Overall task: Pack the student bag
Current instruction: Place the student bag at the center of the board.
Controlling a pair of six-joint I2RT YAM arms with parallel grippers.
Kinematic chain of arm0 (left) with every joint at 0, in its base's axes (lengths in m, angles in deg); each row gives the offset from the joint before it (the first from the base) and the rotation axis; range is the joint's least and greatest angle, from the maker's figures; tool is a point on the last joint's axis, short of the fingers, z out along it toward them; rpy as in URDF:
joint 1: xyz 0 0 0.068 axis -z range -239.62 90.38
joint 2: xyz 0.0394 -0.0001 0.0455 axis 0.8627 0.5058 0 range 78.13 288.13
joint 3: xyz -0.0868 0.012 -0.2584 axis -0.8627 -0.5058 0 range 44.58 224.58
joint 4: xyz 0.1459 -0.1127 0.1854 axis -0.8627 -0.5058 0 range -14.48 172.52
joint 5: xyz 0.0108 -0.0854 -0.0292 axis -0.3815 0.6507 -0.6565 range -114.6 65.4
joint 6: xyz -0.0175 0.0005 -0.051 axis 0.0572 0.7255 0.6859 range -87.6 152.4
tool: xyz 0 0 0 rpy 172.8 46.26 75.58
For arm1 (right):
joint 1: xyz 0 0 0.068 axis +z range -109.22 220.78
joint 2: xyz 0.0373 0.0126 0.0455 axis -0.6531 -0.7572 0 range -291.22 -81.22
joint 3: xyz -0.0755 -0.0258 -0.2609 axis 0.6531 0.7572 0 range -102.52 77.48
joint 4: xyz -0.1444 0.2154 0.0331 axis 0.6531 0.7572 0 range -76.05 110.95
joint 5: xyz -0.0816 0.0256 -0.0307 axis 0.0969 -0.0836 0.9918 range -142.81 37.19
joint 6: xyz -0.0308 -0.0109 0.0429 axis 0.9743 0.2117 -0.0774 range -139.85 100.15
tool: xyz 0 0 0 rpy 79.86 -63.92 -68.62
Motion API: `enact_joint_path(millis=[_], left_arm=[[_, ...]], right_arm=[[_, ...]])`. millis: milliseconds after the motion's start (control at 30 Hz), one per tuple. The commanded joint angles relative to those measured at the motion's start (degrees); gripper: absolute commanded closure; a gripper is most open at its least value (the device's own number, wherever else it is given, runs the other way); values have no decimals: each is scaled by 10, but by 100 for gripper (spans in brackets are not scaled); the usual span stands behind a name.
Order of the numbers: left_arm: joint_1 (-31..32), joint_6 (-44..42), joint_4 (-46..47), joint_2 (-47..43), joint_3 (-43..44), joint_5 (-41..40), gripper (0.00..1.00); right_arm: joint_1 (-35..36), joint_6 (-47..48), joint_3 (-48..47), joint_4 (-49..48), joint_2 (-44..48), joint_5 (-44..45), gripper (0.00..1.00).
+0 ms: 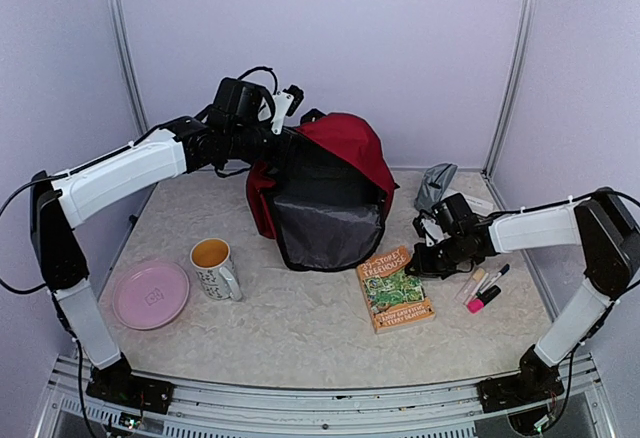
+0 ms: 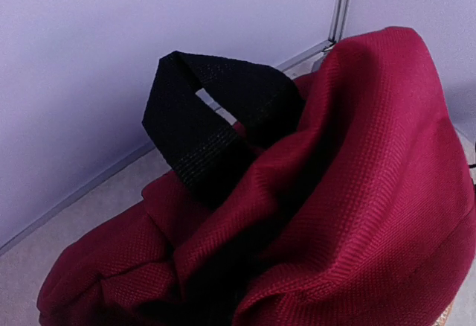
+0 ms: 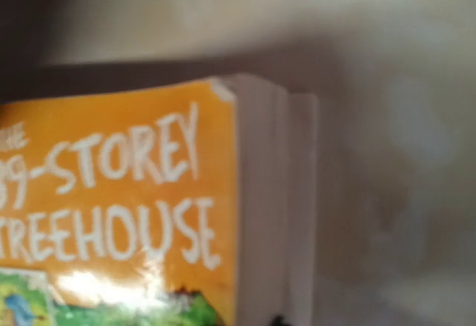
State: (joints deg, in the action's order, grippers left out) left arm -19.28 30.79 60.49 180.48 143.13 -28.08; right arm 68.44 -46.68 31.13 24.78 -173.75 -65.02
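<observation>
A pink plate (image 1: 150,294) sits beside a mug (image 1: 213,267) at left, with an orange book (image 1: 394,289), pens (image 1: 483,288) and a grey pouch (image 1: 436,185) at right.

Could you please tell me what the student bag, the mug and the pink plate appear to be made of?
The student bag: woven fabric, matte dark red; the weave shows close up in the left wrist view. The mug: probably glazed ceramic, white and slightly glossy. The pink plate: likely plastic, smooth and even in colour, though that is uncertain.

Red student bag (image 1: 335,183) (mouth open), orange book (image 1: 394,289) beside it
</observation>
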Motion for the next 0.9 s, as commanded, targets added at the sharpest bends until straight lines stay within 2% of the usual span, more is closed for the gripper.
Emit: enact_joint_path(millis=[0,267,567,867], left_arm=[[17,44,5,-58,-79,64,100],[29,50,21,-93,-129,87,100],[27,51,35,-97,-149,90,100],[27,42,33,-86,-150,101,100]], right_arm=[[11,16,-2,33,-3,-6,100],[11,68,-33,65,67,-64,100],[8,106,-86,181,158,12,100],[-8,99,-90,165,218,-10,100]])
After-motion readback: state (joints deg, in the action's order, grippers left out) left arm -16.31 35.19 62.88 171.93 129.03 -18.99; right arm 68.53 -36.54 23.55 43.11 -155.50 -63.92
